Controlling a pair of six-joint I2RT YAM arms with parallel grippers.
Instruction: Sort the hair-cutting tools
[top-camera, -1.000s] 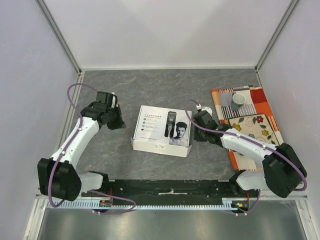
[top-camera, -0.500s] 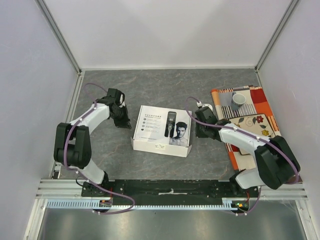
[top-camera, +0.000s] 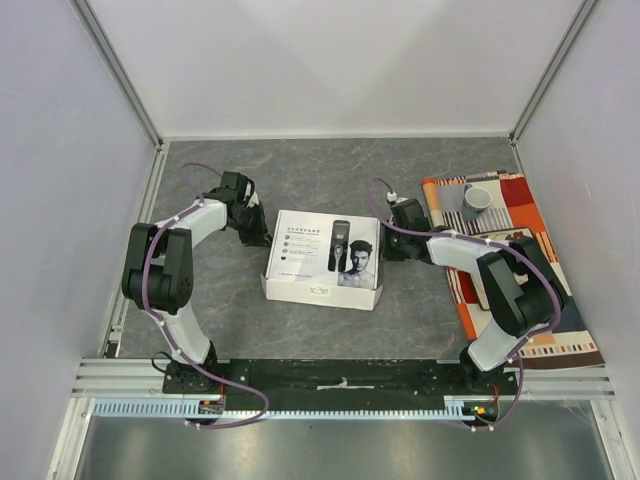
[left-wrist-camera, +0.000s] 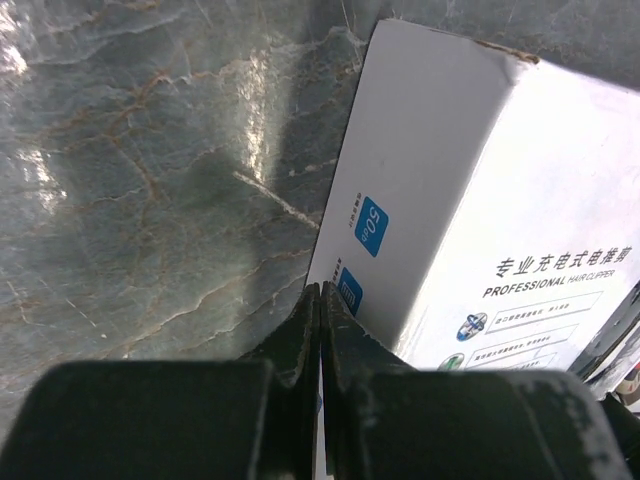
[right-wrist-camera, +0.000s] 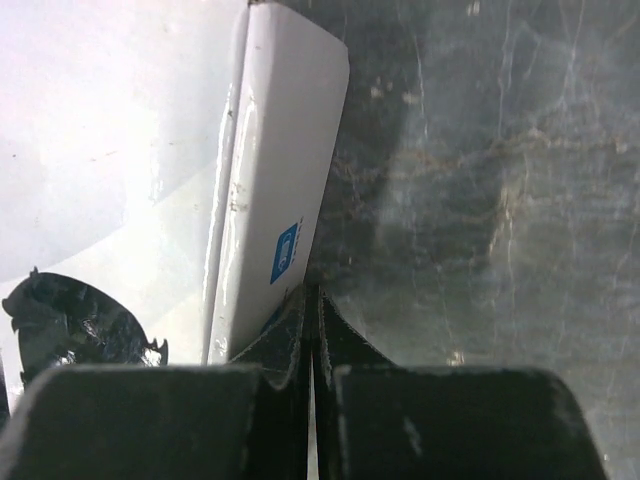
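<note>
Box (top-camera: 323, 258), lidded, lies between left end effector (left-wrist-camera: 320, 300) and right end effector (right-wrist-camera: 311, 300), both clenched.

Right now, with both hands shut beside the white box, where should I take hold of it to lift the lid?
The white box lies flat, its lid up and likely too wide for one hand. Take the lid by its short side walls: left hand from the left, right hand from the right, where each sits, jaws opened first.
</note>
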